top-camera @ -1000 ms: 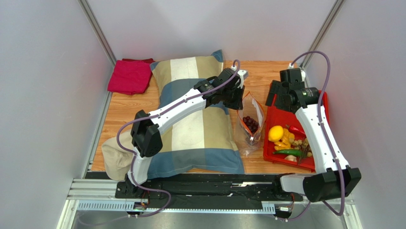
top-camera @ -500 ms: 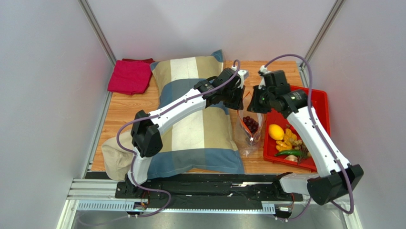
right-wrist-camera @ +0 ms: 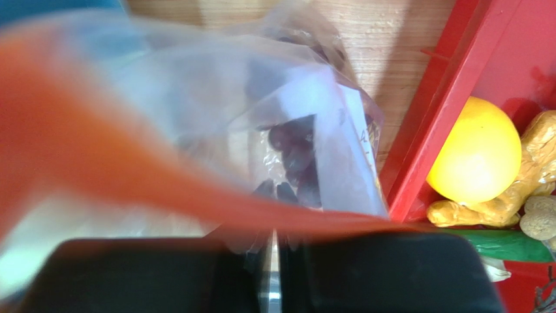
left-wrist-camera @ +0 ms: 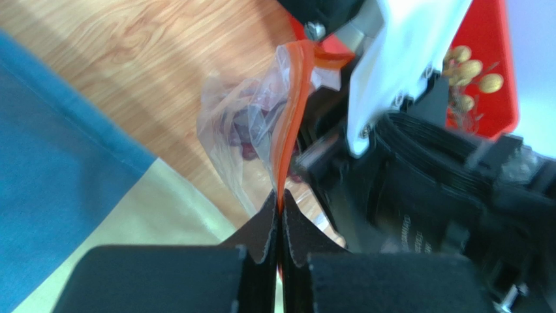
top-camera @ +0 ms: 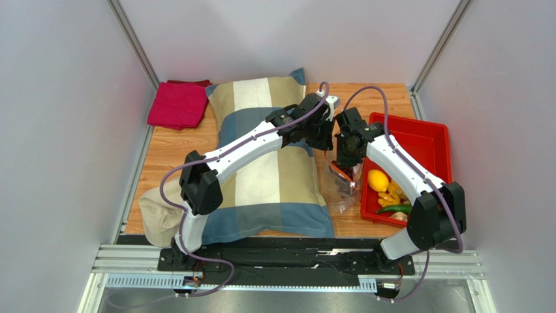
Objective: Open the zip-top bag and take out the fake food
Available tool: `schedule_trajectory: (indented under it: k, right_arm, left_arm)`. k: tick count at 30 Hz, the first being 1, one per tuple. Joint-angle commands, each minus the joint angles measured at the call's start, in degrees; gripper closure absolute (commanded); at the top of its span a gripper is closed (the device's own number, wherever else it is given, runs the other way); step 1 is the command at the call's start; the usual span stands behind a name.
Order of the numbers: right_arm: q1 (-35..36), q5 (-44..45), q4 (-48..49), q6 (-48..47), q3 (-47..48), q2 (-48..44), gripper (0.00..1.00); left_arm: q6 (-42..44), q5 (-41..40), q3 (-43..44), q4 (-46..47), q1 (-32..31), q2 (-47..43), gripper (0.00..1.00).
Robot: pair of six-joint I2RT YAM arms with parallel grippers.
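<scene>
The zip-top bag [top-camera: 341, 189] stands on the wood between the pillow and the red tray [top-camera: 427, 135]. My left gripper [left-wrist-camera: 280, 210] is shut on its orange zip strip [left-wrist-camera: 292, 111], holding one side of the mouth up [top-camera: 324, 142]. My right gripper [top-camera: 344, 160] sits at the open mouth, its fingers almost together with only a thin slit [right-wrist-camera: 273, 238], the strip [right-wrist-camera: 130, 169] blurred across them. Dark purple grapes [right-wrist-camera: 293, 153] lie inside the bag. Other fake food lies in the tray: a lemon [top-camera: 377, 180], a green vegetable [top-camera: 395, 208] and beige bits [right-wrist-camera: 522, 189].
A large striped pillow [top-camera: 267, 176] fills the table's left-middle, with a beige cloth [top-camera: 153, 215] under its near corner. A folded red cloth [top-camera: 177, 104] lies at the back left. White walls close in on both sides.
My right arm swung left from the back of the tray to the bag's mouth, and its open jaws closed on the way. The left arm kept its hold unmoved.
</scene>
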Motion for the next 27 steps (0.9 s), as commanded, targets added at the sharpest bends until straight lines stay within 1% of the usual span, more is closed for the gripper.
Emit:
schedule_trajectory:
  k: [1, 2, 3, 5, 6, 10, 14, 15, 19, 22, 24, 25, 26, 27]
  right_arm:
    - [-0.1, 3.5, 4.9, -1.3, -2.5, 1.6, 0.80]
    - [-0.2, 4.3, 5.2, -1.4, -3.1, 1.9, 0.73]
    - [-0.1, 4.6, 5.9, -1.6, -3.4, 2.6, 0.62]
    - [-0.1, 5.1, 6.1, -1.9, -4.7, 3.4, 0.54]
    - [-0.1, 5.1, 6.8, -2.0, -5.2, 3.6, 0.48]
    - [-0.2, 5.0, 8.6, -2.1, -6.8, 5.8, 0.35]
    - [-0.2, 4.8, 10.2, -2.5, -7.8, 7.8, 0.29]
    - [-0.2, 4.7, 12.1, -2.6, -9.2, 8.4, 0.27]
    - [-0.2, 3.8, 13.8, -3.2, -10.9, 11.4, 0.25]
    - [-0.2, 4.4, 15.3, -3.5, -11.9, 11.4, 0.25]
    - [-0.2, 4.3, 15.7, -3.5, -12.0, 11.1, 0.34]
    - [-0.2, 3.9, 16.0, -3.5, -12.0, 10.7, 0.39]
    - [-0.2, 3.3, 16.3, -3.8, -12.1, 10.4, 0.50]
    - [-0.2, 3.1, 16.7, -3.8, -12.2, 10.0, 0.56]
  left_arm:
    - [0.4, -0.8, 0.6, 1.4, -0.3, -1.2, 1.00]
    - [0.4, -0.9, 0.7, 1.4, -0.3, -1.0, 1.00]
    - [0.5, -0.9, 0.5, 1.4, -0.3, -0.9, 1.00]
    - [0.2, -0.8, 0.3, 1.5, -0.1, -0.8, 1.00]
    - [0.1, -0.6, -0.1, 1.6, -0.1, -0.7, 1.00]
    - [-0.4, -0.4, -0.4, 1.9, 0.2, -0.4, 1.00]
    - [-0.6, 0.4, -0.5, 1.9, 0.3, 0.7, 1.00]
    - [-0.7, 0.3, -0.8, 1.9, 0.2, 0.8, 1.00]
    - [-1.0, 0.7, -1.7, 2.1, 0.3, 1.1, 1.00]
    - [-1.3, 0.7, -2.2, 2.2, 0.3, 1.4, 1.00]
    - [-1.7, 1.0, -2.2, 2.3, 0.3, 1.6, 1.00]
    - [-1.9, 1.1, -2.1, 2.4, 0.3, 1.8, 1.00]
    - [-2.0, 1.3, -2.1, 2.5, 0.3, 1.8, 1.00]
    - [-2.1, 1.3, -2.1, 2.5, 0.3, 2.0, 1.00]
